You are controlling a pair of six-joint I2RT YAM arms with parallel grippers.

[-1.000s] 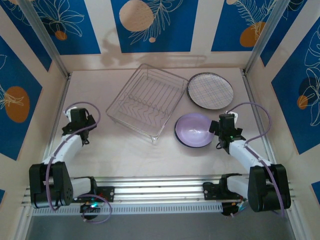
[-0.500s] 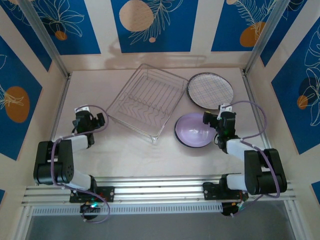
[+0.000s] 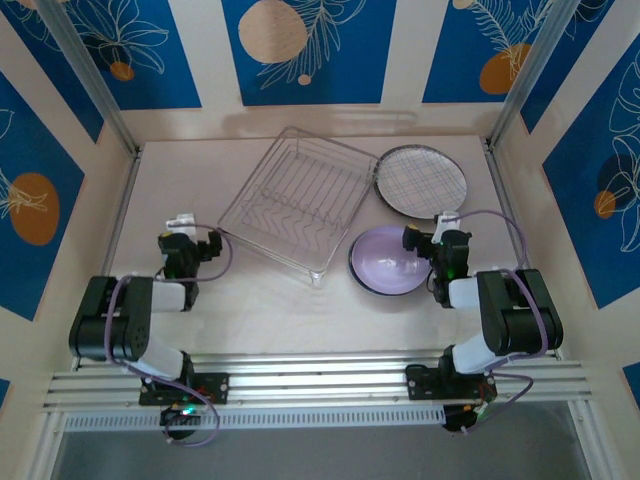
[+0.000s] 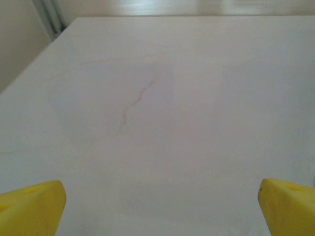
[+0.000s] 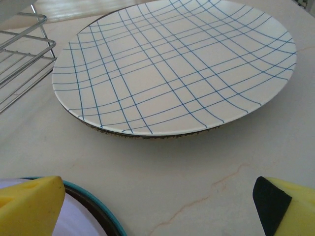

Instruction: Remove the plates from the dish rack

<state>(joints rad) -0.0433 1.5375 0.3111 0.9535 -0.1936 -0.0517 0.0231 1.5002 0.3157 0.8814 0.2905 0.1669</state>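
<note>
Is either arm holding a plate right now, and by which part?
Nothing is held; left end effector and right end effector both stand open, empty.

silver wire dish rack [image 3: 298, 200], white plate [image 5: 172, 69] with blue grid, lilac bowl [image 3: 388, 262], dark rim

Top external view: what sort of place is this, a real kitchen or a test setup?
Probably a staged robot test booth, not a kitchen: blue printed wall panels enclose a pale table, an aluminium rail runs along its near edge, and a wire dish rack sits beside a grid-lined plate.
</note>
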